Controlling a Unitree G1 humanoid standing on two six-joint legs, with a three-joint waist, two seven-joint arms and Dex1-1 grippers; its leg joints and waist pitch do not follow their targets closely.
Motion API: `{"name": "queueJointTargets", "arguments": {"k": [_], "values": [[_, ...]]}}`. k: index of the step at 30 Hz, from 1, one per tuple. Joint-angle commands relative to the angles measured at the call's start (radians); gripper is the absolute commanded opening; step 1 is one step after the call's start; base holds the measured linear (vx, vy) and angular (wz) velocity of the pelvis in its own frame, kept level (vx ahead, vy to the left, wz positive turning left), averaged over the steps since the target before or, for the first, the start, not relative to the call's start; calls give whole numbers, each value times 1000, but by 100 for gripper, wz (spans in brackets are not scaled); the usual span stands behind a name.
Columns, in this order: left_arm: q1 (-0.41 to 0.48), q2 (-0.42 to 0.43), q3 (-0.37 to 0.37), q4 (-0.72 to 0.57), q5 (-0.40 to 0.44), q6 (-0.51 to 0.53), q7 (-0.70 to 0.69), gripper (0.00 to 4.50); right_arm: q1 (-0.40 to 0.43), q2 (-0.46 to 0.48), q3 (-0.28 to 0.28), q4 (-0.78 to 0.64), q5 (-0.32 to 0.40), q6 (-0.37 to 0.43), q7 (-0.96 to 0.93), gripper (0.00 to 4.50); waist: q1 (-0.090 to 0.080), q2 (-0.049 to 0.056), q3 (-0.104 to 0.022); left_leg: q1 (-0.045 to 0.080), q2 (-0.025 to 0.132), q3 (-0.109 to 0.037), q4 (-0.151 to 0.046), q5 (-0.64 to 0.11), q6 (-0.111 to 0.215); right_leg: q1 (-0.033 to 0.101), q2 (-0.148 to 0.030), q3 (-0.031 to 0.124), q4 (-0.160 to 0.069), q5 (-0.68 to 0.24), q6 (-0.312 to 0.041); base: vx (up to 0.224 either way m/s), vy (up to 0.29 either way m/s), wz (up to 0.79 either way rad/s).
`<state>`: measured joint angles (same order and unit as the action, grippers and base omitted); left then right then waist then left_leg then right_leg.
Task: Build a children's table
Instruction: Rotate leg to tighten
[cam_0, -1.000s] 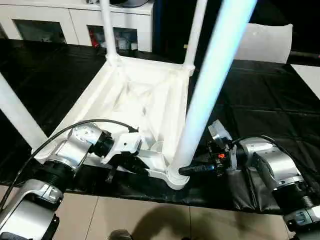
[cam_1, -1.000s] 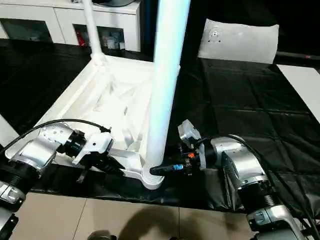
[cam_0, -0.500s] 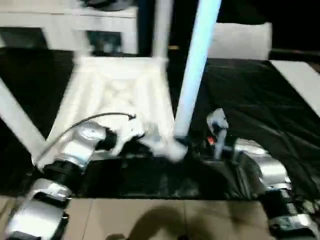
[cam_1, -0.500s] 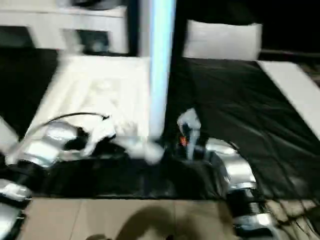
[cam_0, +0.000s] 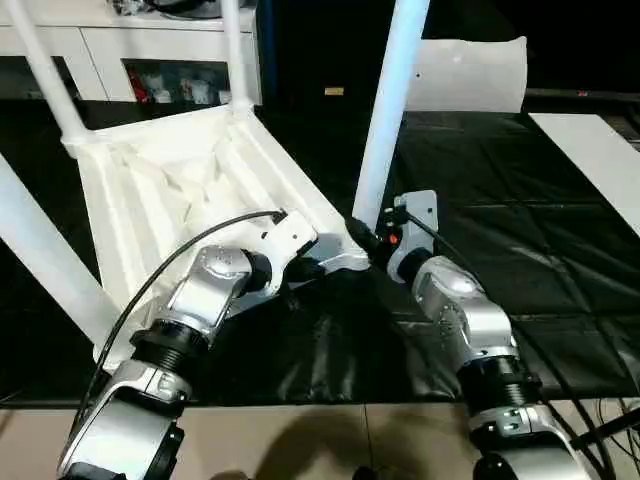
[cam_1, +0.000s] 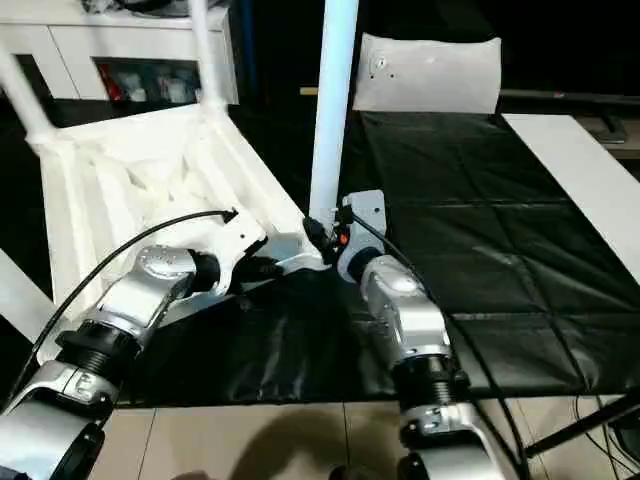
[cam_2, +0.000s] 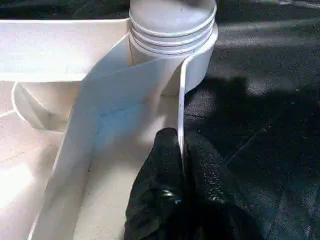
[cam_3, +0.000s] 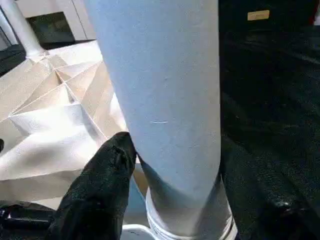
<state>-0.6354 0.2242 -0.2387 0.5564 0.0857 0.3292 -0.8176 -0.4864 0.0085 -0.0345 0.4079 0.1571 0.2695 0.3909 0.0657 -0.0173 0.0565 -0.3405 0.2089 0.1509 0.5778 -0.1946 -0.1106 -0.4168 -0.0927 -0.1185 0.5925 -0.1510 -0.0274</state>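
My left gripper (cam_2: 182, 155) pinches the children's table (cam_0: 170, 190) rim beside the corner socket (cam_2: 172, 30). My right gripper (cam_0: 368, 238) hugs the upright leg (cam_0: 388, 110) above that socket, right beside it.

The children's table (cam_0: 170, 190) is made of smooth white plastic with a soft shine. Its leg (cam_3: 165, 100) is smooth plastic too. The work table (cam_0: 520, 250) is covered with a black sheet, creased and a little shiny. The forearms (cam_0: 465, 325) are of shiny silver metal. The fingers (cam_2: 165, 195) are wrapped in rough black rubber.
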Motion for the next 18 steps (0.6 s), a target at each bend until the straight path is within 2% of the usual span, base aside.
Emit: {"name": "queueJointTargets", "arguments": {"k": [1, 4, 8, 9, 10, 13, 18], "values": [[-12, -27, -11, -52, -2, -37, 16, 0, 25, 43, 90, -7, 25, 12, 87, 307, 8, 3, -70, -16, 7, 11, -62, -130, 50, 71, -51, 54, -70, -271, -139, 0, 0, 0], [6, 6, -18, -66, -5, -51, -27, 0, 49, -9, 78, -47, 47, -10, 153, 344, 13, 7, -72, -15, 9, 11, -62, -121, 58, 74, -50, 54, -65, -229, -157, 0, 0, 0], [24, 56, -46, -62, -16, -140, -132, 0, 77, -104, 60, -94, 82, -7, 283, 378, 18, 6, -71, -14, 10, 12, -62, -122, 73, 75, -49, 55, -64, -212, -164, 0, 0, 0], [30, 65, -49, -61, -22, -145, -154, 0, 83, -131, 62, -100, 83, -16, 321, 378, 22, 4, -70, -14, 11, 12, -62, -131, 74, 75, -51, 55, -66, -224, -163, 0, 0, 0], [36, 82, -57, -59, -25, -164, -190, 0, 92, -173, 67, -106, 87, -28, 384, 394, 26, 7, -68, -13, 11, 13, -62, -141, 70, 74, -51, 55, -69, -246, -161, 0, 0, 0], [41, 105, -71, -54, -26, -197, -241, 0, 99, -218, 73, -110, 95, -39, 460, 418, 29, 4, -66, -14, 11, 13, -63, -161, 67, 73, -52, 54, -74, -298, -146, 0, 0, 0], [42, 165, -91, -43, -61, -284, -408, 0, 97, -332, 109, -91, 115, -82, 678, 418, 37, 5, -66, -11, 14, 12, -63, -171, 69, 72, -53, 55, -73, -309, -149, 0, 0, 0]]}}
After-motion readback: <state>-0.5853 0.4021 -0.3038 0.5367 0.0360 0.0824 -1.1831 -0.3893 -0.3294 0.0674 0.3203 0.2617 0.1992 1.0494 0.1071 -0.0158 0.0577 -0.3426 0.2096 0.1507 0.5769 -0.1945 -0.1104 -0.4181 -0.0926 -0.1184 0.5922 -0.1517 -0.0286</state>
